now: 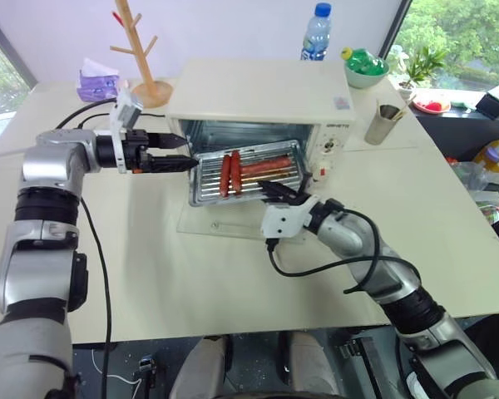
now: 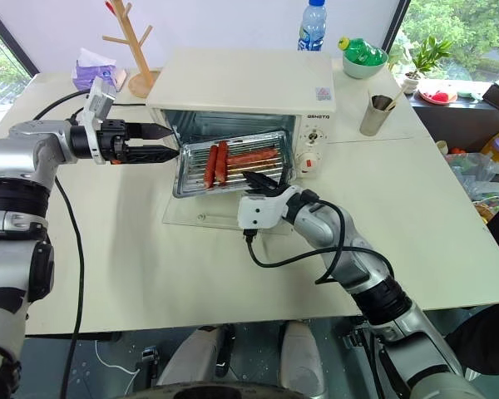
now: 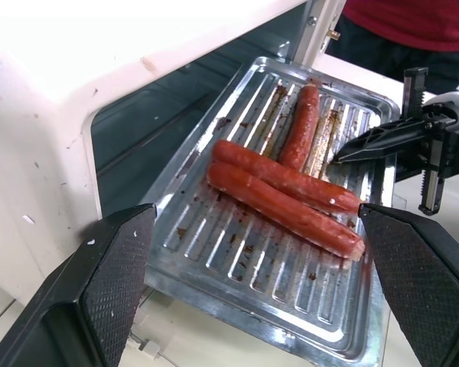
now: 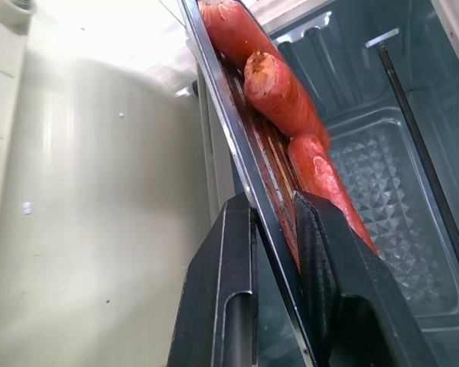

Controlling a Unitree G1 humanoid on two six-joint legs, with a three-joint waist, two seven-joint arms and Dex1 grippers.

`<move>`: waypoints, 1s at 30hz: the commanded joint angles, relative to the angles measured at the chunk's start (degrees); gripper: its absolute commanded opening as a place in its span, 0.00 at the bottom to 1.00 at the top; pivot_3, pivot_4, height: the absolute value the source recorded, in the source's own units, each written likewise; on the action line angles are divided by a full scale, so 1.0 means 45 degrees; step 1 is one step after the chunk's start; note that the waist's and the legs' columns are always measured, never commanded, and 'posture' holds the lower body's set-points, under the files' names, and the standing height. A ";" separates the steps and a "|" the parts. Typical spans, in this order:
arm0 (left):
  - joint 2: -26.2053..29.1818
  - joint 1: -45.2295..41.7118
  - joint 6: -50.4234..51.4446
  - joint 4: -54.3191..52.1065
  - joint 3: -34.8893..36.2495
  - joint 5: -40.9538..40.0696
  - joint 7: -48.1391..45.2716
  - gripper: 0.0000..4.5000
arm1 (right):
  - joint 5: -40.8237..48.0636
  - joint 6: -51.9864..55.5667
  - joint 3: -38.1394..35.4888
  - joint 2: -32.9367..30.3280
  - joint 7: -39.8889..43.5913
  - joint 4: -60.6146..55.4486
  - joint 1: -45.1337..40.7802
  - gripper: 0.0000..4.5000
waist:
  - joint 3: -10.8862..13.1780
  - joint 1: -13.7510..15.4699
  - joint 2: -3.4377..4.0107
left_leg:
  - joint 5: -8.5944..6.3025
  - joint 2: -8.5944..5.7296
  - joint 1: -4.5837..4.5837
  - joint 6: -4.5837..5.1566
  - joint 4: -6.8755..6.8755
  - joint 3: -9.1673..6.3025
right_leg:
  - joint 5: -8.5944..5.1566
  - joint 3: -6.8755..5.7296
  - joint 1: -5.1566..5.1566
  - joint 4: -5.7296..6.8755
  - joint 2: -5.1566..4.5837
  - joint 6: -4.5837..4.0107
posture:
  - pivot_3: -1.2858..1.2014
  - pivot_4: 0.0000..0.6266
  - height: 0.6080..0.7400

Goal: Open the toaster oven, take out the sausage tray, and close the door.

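Observation:
The cream-white toaster oven (image 1: pixel 258 91) stands mid-table with its glass door (image 1: pixel 220 223) folded down flat on the table. The silver sausage tray (image 1: pixel 201 179), carrying three reddish-brown sausages (image 3: pixel 283 191), sticks partway out of the oven mouth above the door. My right gripper (image 1: pixel 276 189) is shut on the tray's front rim (image 4: pixel 237 153), one finger (image 4: pixel 222 290) under it and one over. My left gripper (image 1: pixel 187 152) hovers open just beside the tray's left edge, level, with its fingers (image 3: pixel 115 275) spread and nothing between them.
Behind the oven stand a wooden mug tree (image 1: pixel 137 50), a purple tissue pack (image 1: pixel 98 81), a water bottle (image 1: pixel 316 33) and a green bowl (image 1: pixel 366 66). A metal cup (image 1: pixel 384 123) stands right of the oven. A person in red (image 3: pixel 413 23) is beyond the table.

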 commanded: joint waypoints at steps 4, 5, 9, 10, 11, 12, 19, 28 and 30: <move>0.0224 -0.0302 -0.0080 -0.0374 0.0415 -0.0128 -0.0118 1.00 | 0.0647 -0.0517 -0.1045 -0.0368 0.0000 -0.1163 0.0391 0.06 | 0.0000 -0.0005 0.0000 | -0.0001 0.0000 0.0000 0.0001 -0.0001 0.0000 | 0.0000 0.0000 0.0000 -0.0003 0.0000 0.0000 | 0.52 0.24 0.97; 0.0240 -0.0275 -0.0061 -0.0404 0.0426 -0.0130 -0.0128 1.00 | 0.0799 -0.0530 -0.1100 -0.0366 0.0051 -0.1242 0.0482 0.06 | 0.0000 -0.0011 -0.0001 | -0.0001 0.0000 0.0000 0.0002 -0.0001 0.0001 | 0.0000 0.0000 0.0000 -0.0004 0.0000 0.0000 | 0.52 0.24 0.97; 0.0293 -0.0184 0.0018 -0.0525 0.0455 -0.0131 -0.0164 1.00 | 0.1182 -0.0650 -0.1193 -0.0324 0.0252 -0.1563 0.0786 0.06 | 0.0000 -0.0019 -0.0001 | -0.0002 0.0003 0.0000 0.0003 -0.0002 0.0001 | 0.0000 0.0000 0.0000 -0.0004 0.0002 0.0000 | 0.52 0.24 0.97; 0.0302 -0.0168 0.0037 -0.0549 0.0452 -0.0124 -0.0175 1.00 | 0.1232 -0.0700 -0.1215 -0.0335 0.0271 -0.1621 0.0847 0.06 | -0.0001 -0.0023 -0.0001 | -0.0002 0.0003 0.0000 0.0004 -0.0002 0.0001 | 0.0000 0.0000 0.0000 -0.0005 0.0002 0.0000 | 0.52 0.24 0.97; 0.0317 -0.0121 0.0061 -0.0610 0.0453 -0.0131 -0.0190 1.00 | 0.1337 -0.0730 -0.1236 -0.0342 0.0323 -0.1667 0.0926 0.06 | 0.0000 -0.0029 -0.0001 | -0.0003 0.0003 0.0000 0.0004 -0.0001 0.0001 | 0.0000 0.0000 0.0000 -0.0005 0.0003 0.0000 | 0.52 0.24 0.97; 0.0326 -0.0088 0.0092 -0.0659 0.0433 -0.0129 -0.0217 1.00 | 0.1513 -0.0891 -0.1296 -0.0457 0.0431 -0.1666 0.1030 0.06 | -0.0001 -0.0032 -0.0002 | -0.0003 0.0003 0.0000 0.0004 -0.0002 0.0001 | 0.0000 0.0000 0.0000 -0.0005 0.0003 0.0000 | 0.52 0.24 0.97; 0.0445 0.0216 0.0518 -0.1241 0.0415 -0.0252 -0.0336 1.00 | 0.2417 -0.2564 -0.1621 -0.1267 0.0912 -0.1645 0.1509 0.06 | -0.0001 -0.0078 -0.0002 | -0.0005 0.0007 0.0001 0.0008 -0.0002 0.0007 | 0.0000 0.0001 0.0001 -0.0009 0.0006 0.0000 | 0.52 0.24 0.97; 0.2285 0.2866 0.4272 -0.5481 0.1667 -0.2473 -0.0604 1.00 | 0.3539 -0.4775 -0.1857 -0.2045 0.1454 -0.1291 0.1769 0.06 | 0.0000 -0.0215 -0.0001 | -0.0011 0.0113 0.0005 0.0017 -0.0007 0.0032 | 0.0000 0.0017 -0.0003 -0.0025 0.0064 -0.0004 | 0.52 0.24 0.97; 0.2853 0.3848 0.5912 -0.6645 0.2515 -0.3465 -0.0308 1.00 | 0.3757 -0.5346 -0.1776 -0.2245 0.1691 -0.0986 0.1723 0.06 | 0.0000 -0.0293 0.0000 | -0.0012 0.0134 0.0007 0.0018 -0.0010 0.0035 | 0.0002 0.0017 -0.0004 -0.0030 0.0077 -0.0011 | 0.52 0.24 0.97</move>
